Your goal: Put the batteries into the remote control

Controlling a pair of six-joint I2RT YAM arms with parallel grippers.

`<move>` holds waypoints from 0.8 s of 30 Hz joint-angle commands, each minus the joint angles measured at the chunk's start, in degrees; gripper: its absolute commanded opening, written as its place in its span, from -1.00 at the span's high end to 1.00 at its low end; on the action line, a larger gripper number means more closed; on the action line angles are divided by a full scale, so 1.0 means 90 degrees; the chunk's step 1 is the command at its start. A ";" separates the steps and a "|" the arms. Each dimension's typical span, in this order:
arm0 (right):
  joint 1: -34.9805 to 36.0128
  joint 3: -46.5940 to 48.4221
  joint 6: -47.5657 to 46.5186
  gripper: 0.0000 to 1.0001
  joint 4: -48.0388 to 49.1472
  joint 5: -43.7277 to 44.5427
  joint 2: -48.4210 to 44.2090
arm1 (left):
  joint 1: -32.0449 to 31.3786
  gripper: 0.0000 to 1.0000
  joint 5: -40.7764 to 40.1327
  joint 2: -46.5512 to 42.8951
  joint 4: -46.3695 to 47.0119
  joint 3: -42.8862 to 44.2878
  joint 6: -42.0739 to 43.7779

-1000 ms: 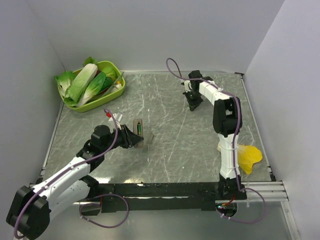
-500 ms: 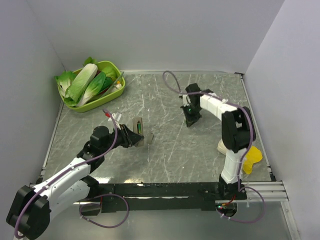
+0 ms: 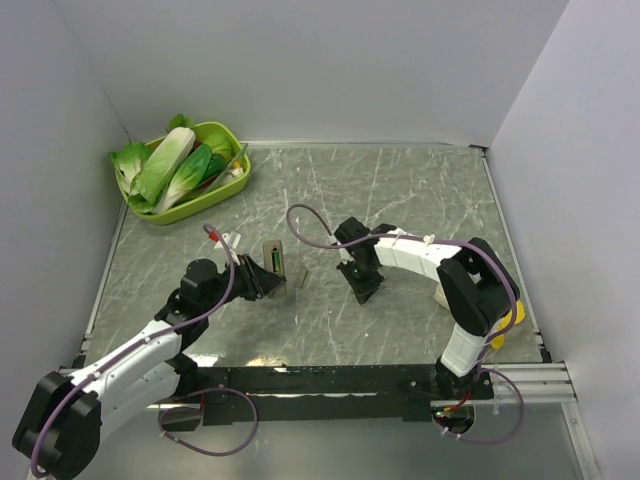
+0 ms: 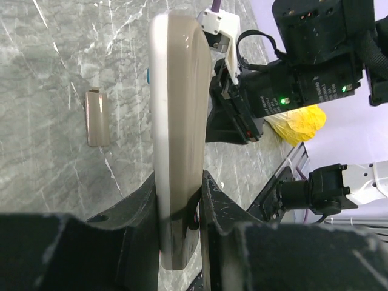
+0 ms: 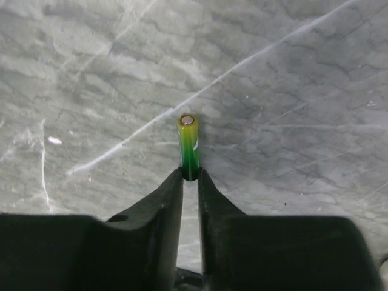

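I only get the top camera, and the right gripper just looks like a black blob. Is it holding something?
Observer: Yes. In the right wrist view, a green-and-yellow battery has its near end pinched between the right gripper's fingertips, and the rest pokes out ahead.
Operator: Ooh! And how is the other arm holding the remote?
Observer: In the left wrist view, the left gripper is clamped on one end of the remote control. The remote's narrow side faces that camera.
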 commanded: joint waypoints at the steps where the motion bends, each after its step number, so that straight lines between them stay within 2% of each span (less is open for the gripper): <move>1: 0.0160 -0.0292 0.0063 0.42 0.0606 0.0384 -0.0338 | 0.0036 0.97 -0.0041 -0.0236 0.0445 -0.0034 -0.0080; 4: 0.0189 -0.0400 0.0005 0.26 0.0792 0.0238 -0.0377 | 0.0036 0.97 -0.0109 -0.0362 0.0406 -0.0082 -0.0099; 9: 0.0229 -0.0439 -0.0073 0.27 0.0851 0.0150 -0.0358 | 0.0036 0.97 -0.0099 -0.0402 0.0367 -0.0083 -0.0099; 11: 0.0248 -0.0488 -0.0083 0.34 0.0870 0.0159 -0.0368 | 0.0036 0.97 -0.0051 -0.0363 0.0396 -0.0083 -0.0119; 14: 0.0287 -0.0537 -0.0073 0.66 0.0841 0.0189 -0.0474 | 0.0036 0.97 -0.0031 -0.0363 0.0493 -0.0112 -0.0158; 15: 0.0306 -0.0537 -0.0083 0.86 0.0841 0.0169 -0.0543 | 0.0036 0.97 0.0008 -0.0353 0.0600 -0.0141 -0.0177; 16: 0.0326 -0.0518 -0.0083 0.93 0.0841 0.0140 -0.0611 | 0.0036 0.97 0.0028 -0.0353 0.0678 -0.0170 -0.0197; 18: 0.0336 -0.0440 -0.0141 1.00 0.0773 -0.0064 -0.0845 | 0.0036 0.97 0.0154 -0.0276 0.0903 -0.0277 -0.0275; 24: 0.0521 0.0263 0.0199 1.00 0.0616 -0.1352 -0.1665 | 0.0036 0.97 0.0438 -0.0022 0.1958 -0.0541 -0.0451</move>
